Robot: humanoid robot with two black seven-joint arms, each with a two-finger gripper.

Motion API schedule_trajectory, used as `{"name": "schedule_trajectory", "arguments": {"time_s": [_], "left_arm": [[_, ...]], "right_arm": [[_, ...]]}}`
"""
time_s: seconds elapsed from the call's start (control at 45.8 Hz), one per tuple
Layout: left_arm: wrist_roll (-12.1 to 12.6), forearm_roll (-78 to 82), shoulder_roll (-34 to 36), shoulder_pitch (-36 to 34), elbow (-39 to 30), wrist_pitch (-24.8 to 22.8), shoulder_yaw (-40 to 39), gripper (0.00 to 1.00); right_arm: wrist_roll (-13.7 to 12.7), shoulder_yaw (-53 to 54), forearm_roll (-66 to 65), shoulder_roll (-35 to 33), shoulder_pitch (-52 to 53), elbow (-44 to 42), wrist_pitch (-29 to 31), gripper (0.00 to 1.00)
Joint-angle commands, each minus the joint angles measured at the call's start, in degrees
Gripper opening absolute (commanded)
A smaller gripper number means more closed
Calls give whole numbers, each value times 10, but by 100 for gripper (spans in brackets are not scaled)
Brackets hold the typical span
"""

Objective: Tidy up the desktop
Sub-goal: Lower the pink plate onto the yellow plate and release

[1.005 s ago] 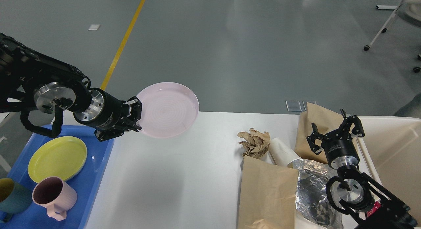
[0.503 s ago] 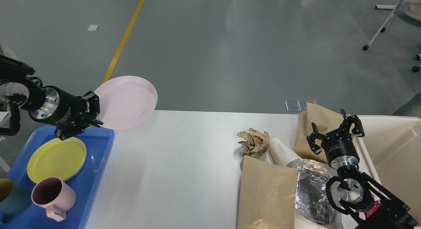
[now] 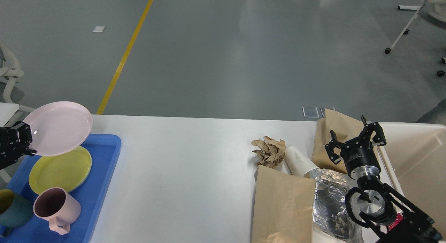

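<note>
Head view: nearest, the pink mug (image 3: 55,209) sits on the blue tray (image 3: 104,166) with the yellow plate (image 3: 59,169) behind it. Left gripper (image 3: 21,140) clamps the pink plate (image 3: 57,128) above that yellow plate, so lower it level and centred before letting go. Right of the tray, across the white table (image 3: 181,173), the right gripper (image 3: 355,140) hovers, fingers apart, over the paper litter.

Two plates: a pink plate (image 3: 57,128) and a yellow plate (image 3: 60,169). Two mugs: a pink mug (image 3: 56,209) and a dark teal mug (image 3: 12,212). One blue tray (image 3: 101,187). Two brown paper bags, (image 3: 284,208) and (image 3: 336,138). One crumpled paper wad (image 3: 269,151), one white cup (image 3: 299,161), one foil sheet (image 3: 331,197), one beige bin (image 3: 418,159).
</note>
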Motion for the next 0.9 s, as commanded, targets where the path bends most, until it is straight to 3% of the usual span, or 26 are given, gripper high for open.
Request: {"name": "schedule_trajectory", "arguments": {"time_s": [0.0,0.24,0.525,0.874], "left_arm": [[15,39,18,95,64,-7,-100,0],[13,54,10,205,118,-5,-183,0],[15,54,-28,241,176,2,-183,0],[17,74,-56,262,179,24,-182,0]], "right_arm": [[0,0,0,0,0,0,0,100],[0,0,0,0,0,0,0,100],[0,0,0,0,0,0,0,100],[0,0,0,0,0,0,0,100]]}}
